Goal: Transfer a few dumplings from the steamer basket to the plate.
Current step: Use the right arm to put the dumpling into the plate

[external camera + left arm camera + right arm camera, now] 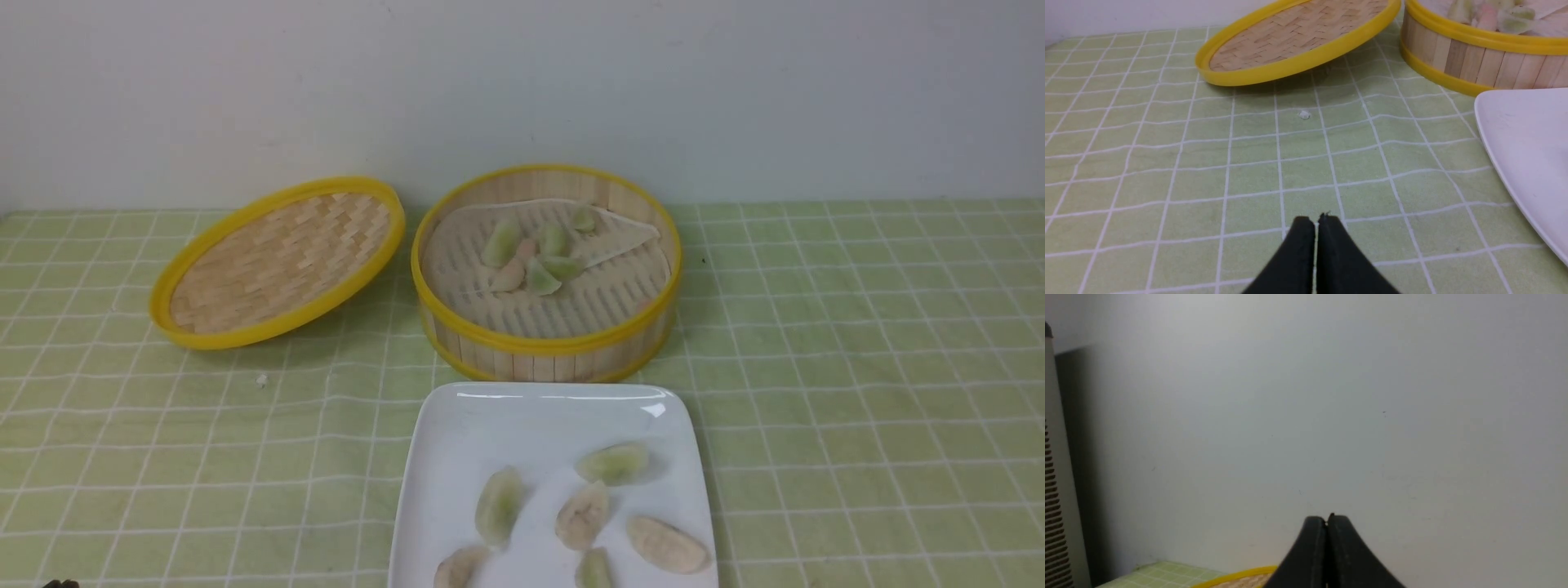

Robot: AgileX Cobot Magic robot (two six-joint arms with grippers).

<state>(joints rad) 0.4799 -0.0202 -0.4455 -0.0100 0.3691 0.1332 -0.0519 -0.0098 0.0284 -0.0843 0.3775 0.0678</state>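
- Front view, far left: a dark tip of the left gripper (1316,222) is just caught at the near edge; in its wrist view the fingers are seen closed together, nothing gripped, with green checked cloth (245,433) behind them.
- Shallow woven lid (277,265), yellow-rimmed, is tilted on the cloth, left of the basket.
- Small white crumb (261,380) is seen on the cloth, nearer than the lid.
- Steamer basket (549,367) is set upright near the wall (522,90), lined with a whitish sheet (457,245) over the slats.
- Dumplings (501,242) in the basket: a loose cluster of green and pinkish ones around the middle, plus a small green one toward the far side.
- Plate (522,416), white, rounded-square, is placed in front of the basket on the near side.
- On the plate, six dumplings are spread out, green and beige mixed; the nearest are cut off by the frame edge.
- Right gripper (1325,524) is shown only in its own wrist view: fingers closed, nothing held, wall behind.
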